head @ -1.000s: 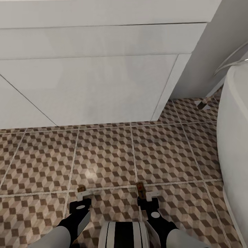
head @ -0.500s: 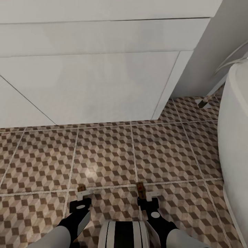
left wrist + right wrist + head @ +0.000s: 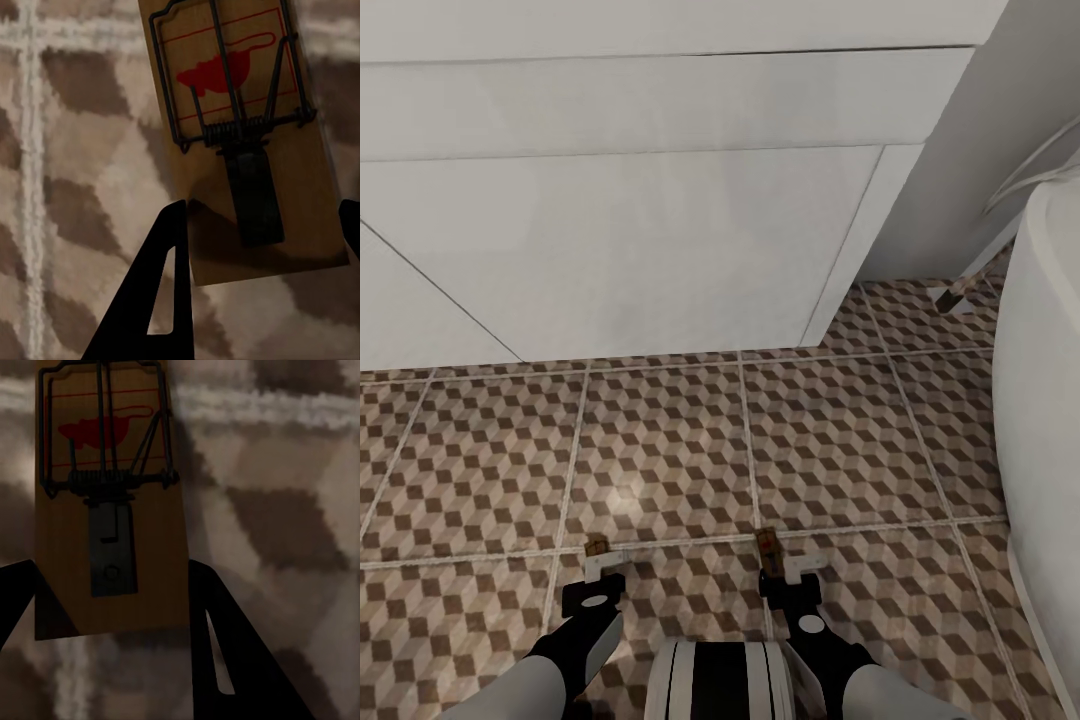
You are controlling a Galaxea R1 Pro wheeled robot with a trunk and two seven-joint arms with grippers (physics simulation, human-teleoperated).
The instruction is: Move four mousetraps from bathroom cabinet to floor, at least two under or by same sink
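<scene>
Two grippers sit low over the bathroom floor (image 3: 660, 450), near the robot's trunk (image 3: 720, 680); left gripper (image 3: 607, 565) pinches a mousetrap (image 3: 597, 548) by its near end, board between the dark fingers (image 3: 161, 285), wire spring and red mouse print facing the wrist camera; right gripper (image 3: 792, 570) likewise clamped on a second mousetrap (image 3: 766, 548), its board edges pressed against both fingers (image 3: 217, 645); both traps are just above the cube-pattern tiles, close to a pale grout line, contact with the floor cannot be told; traps lie side by side, apart from each other; farther on, open tile; beyond that the white bathroom sink (image 3: 640, 180) front with plain panels; white bathtub (image 3: 1045, 380) curves in at the right; a small chrome fitting (image 3: 952, 295) is on the floor between sink unit and tub.
</scene>
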